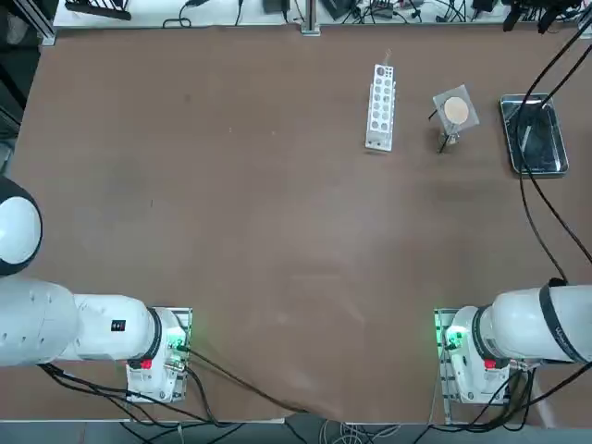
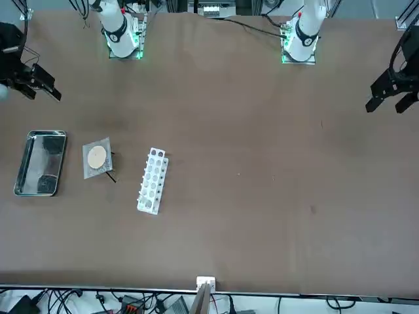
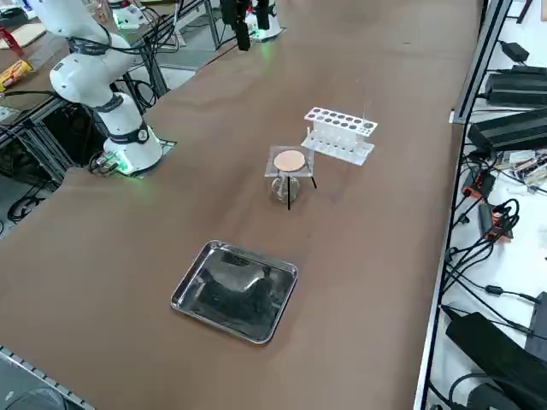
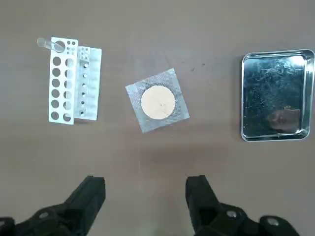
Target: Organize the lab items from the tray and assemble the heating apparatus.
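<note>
Right gripper is hanging wide open and empty above the mesh, which is looking flat and stiff, so I'm guessing grab an edge.

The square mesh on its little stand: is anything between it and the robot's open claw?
Nothing visible. The right gripper, open and empty, hovers over bare table short of the mesh; the white rack and steel tray flank it.

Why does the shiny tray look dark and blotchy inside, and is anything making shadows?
Right wrist view: the tray acts like a mirror, showing dark shapes from above, with the open right gripper hanging empty. Right side view: the same dark patches fill the tray. Top view: a black cable crosses it. Right wrist view: a soft shadow lies on the table beside the mesh.
</note>
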You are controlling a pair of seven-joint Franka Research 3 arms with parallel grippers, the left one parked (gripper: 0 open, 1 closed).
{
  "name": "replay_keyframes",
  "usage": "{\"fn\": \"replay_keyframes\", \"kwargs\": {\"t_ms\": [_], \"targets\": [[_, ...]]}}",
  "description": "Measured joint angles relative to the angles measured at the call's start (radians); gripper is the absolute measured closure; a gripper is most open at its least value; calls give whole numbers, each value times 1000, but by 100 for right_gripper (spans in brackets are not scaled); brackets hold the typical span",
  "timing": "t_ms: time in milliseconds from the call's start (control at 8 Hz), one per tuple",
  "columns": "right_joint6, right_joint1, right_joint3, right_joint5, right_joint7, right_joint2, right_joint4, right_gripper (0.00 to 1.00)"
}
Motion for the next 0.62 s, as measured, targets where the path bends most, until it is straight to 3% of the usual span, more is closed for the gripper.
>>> {"fn": "replay_keyframes", "kwargs": {"t_ms": [375,625], "targets": [[-8,3,-5,-28,-15,-1,-4,1],[-27,5,-32,-30,-67,-3,-4,1]]}}
